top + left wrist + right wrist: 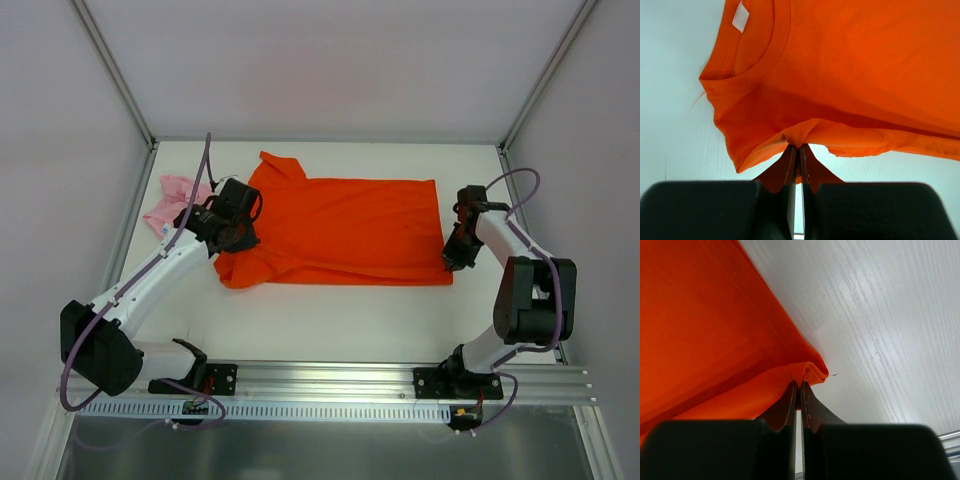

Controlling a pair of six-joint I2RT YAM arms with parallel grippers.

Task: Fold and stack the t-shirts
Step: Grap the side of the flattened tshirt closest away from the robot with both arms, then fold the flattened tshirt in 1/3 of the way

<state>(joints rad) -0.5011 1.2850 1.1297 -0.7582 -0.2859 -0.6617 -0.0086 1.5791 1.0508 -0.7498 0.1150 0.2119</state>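
Note:
The orange-red t-shirt (340,232) lies spread sideways across the white table, collar end at the left, hem at the right. My left gripper (232,238) is shut on a pinch of its cloth near the collar and sleeve; the left wrist view shows the neckline with a white label (740,16) above the closed jaws (798,147). My right gripper (450,262) is shut on the near hem corner (815,371), cloth bunched between the fingertips (800,383). The pale pink t-shirt (173,203) lies crumpled at the far left, partly behind the left arm.
White walls with metal frame posts (115,75) enclose the table on three sides. A metal rail (330,380) carrying both arm bases runs along the near edge. Bare table (330,320) lies between the orange shirt and the rail.

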